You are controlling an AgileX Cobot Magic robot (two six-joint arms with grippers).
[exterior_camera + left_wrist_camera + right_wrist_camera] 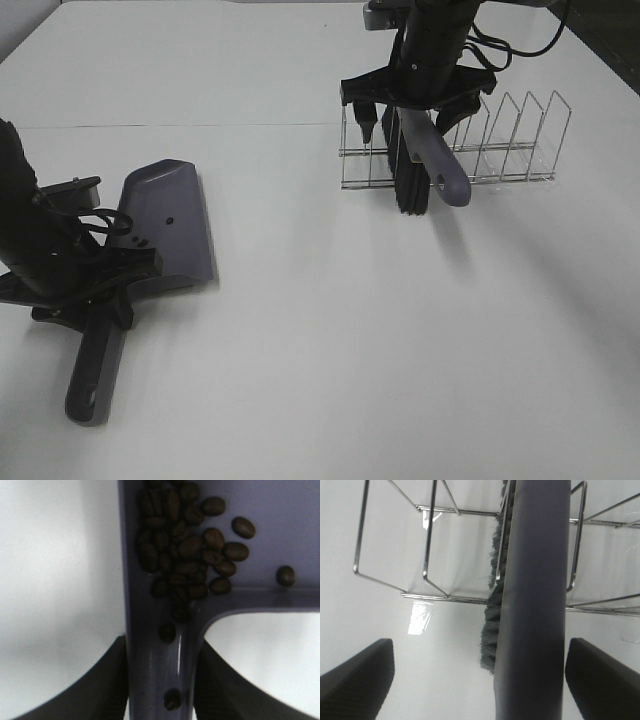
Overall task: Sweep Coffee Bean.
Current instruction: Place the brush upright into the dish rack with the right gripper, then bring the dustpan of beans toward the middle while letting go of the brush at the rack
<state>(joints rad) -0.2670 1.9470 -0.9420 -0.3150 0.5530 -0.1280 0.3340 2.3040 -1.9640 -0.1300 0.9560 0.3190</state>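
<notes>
The purple-grey dustpan [165,225] lies on the white table at the left. My left gripper [108,285] is shut on its handle [160,670], with a finger [100,690] pressed against each side. The coffee beans [187,545] lie heaped inside the pan near the handle root, with a few strays down the handle; a few of them show as dark specks in the exterior view. The brush [425,150] stands in the wire rack [510,140], bristles [490,615] down. My right gripper [415,105] is open around the brush handle [535,605], fingers [360,680] wide apart and clear of it.
The wire rack [427,545] has several upright dividers and stands at the back right. A seam runs across the table behind the dustpan. Black cables trail from the right arm at the top.
</notes>
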